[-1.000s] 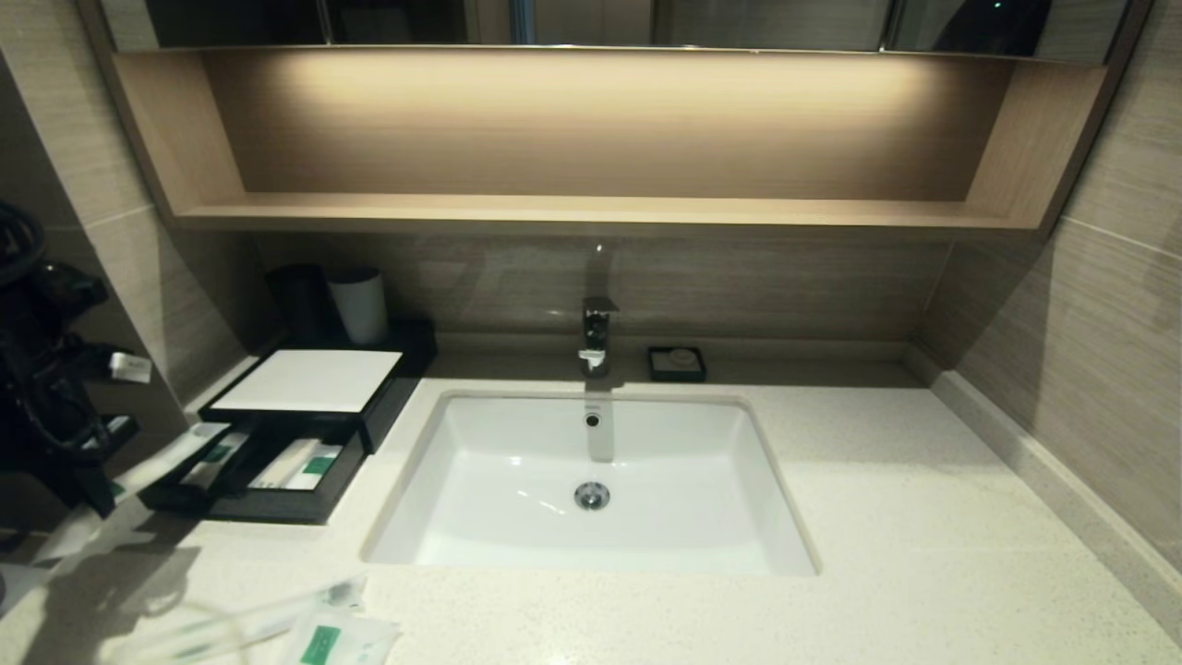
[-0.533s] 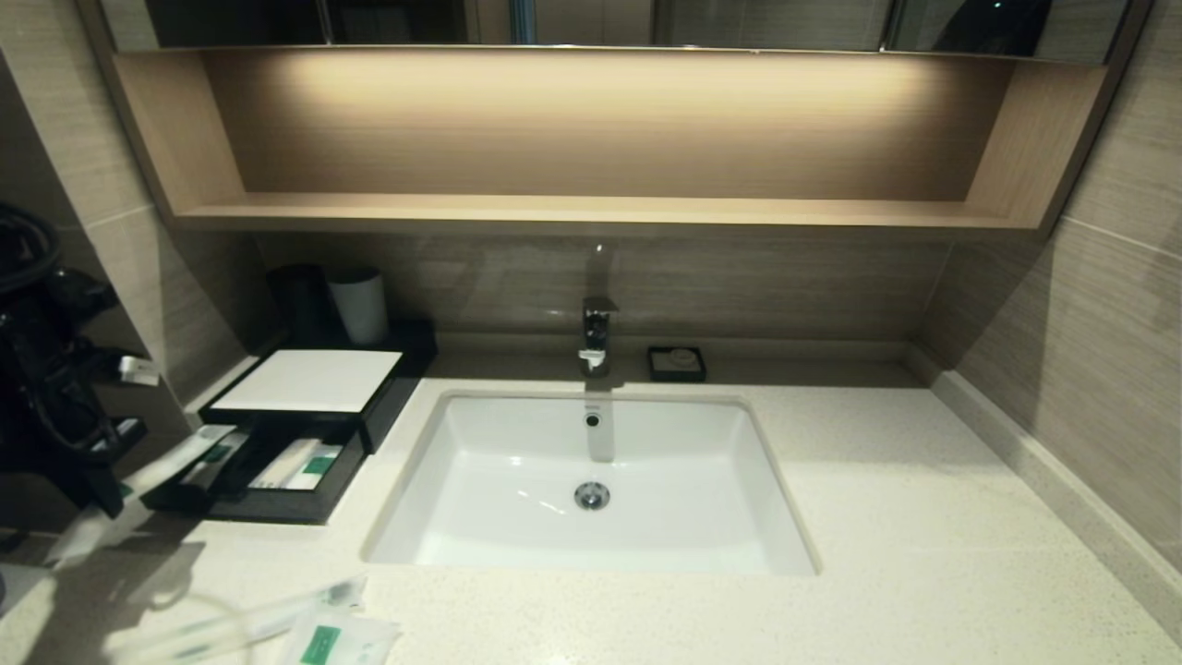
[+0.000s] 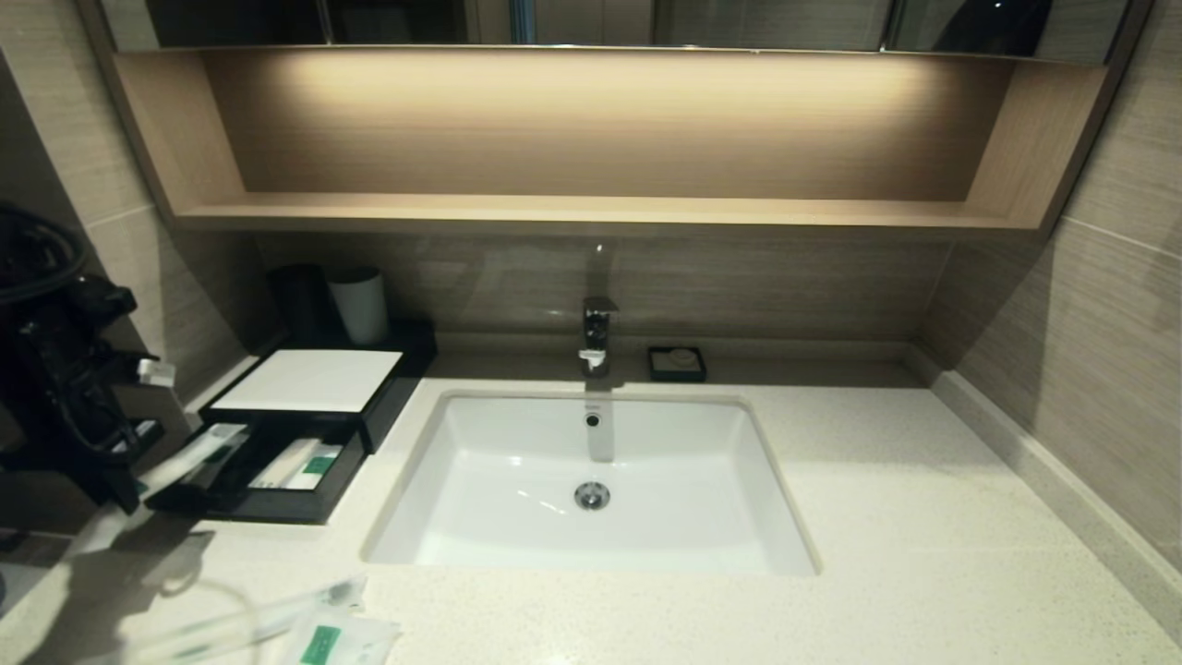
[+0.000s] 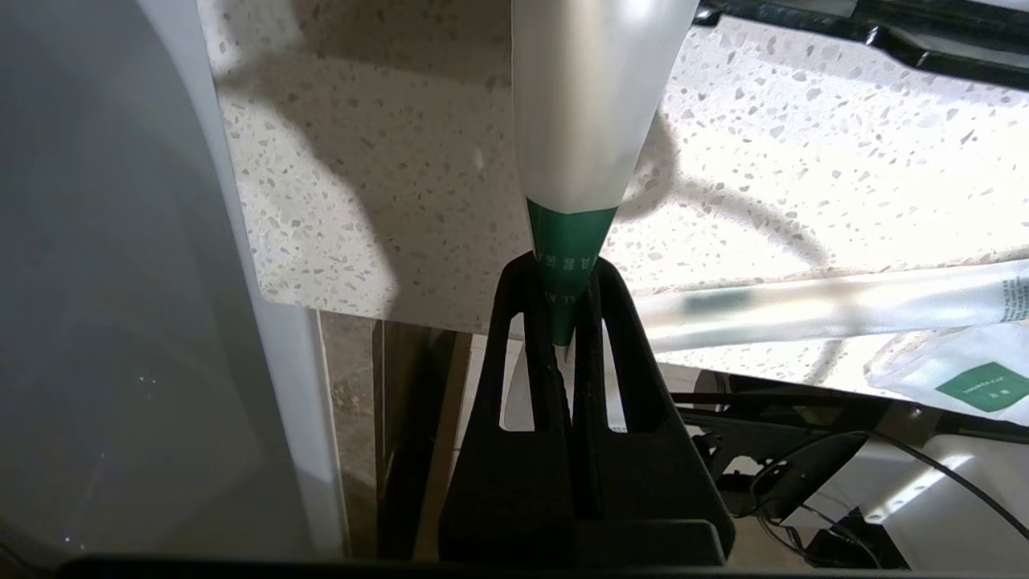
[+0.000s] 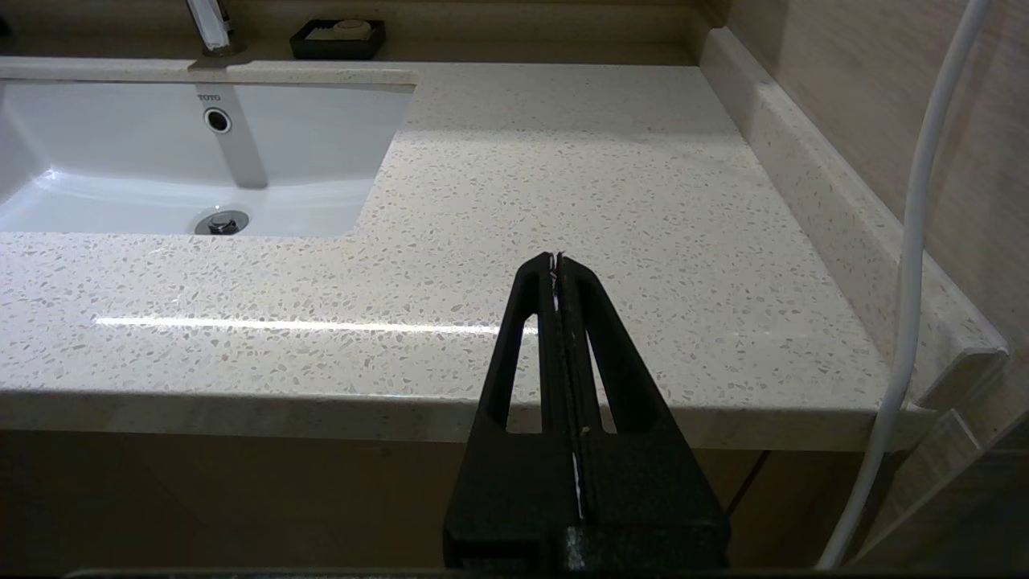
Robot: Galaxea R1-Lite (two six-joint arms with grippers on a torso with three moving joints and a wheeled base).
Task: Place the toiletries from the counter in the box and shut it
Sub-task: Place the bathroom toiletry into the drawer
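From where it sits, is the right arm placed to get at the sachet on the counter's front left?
Probably not. The right claw rests shut off the counter's front right edge; the sachet lies past the sink, beside the left claw, shut on a wrapped stick.

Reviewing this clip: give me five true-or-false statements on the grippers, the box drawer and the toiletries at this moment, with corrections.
1. The left gripper is shut on a wrapped stick. True.
2. The drawer of the box is pushed fully closed. False: it stands pulled out, with packets inside.
3. A square sachet and another stick lie on the counter near its front edge. True.
4. The right gripper holds a sachet. False: it is shut on nothing, over bare counter.
5. A toiletry lies in the sink basin. False: none is in it.
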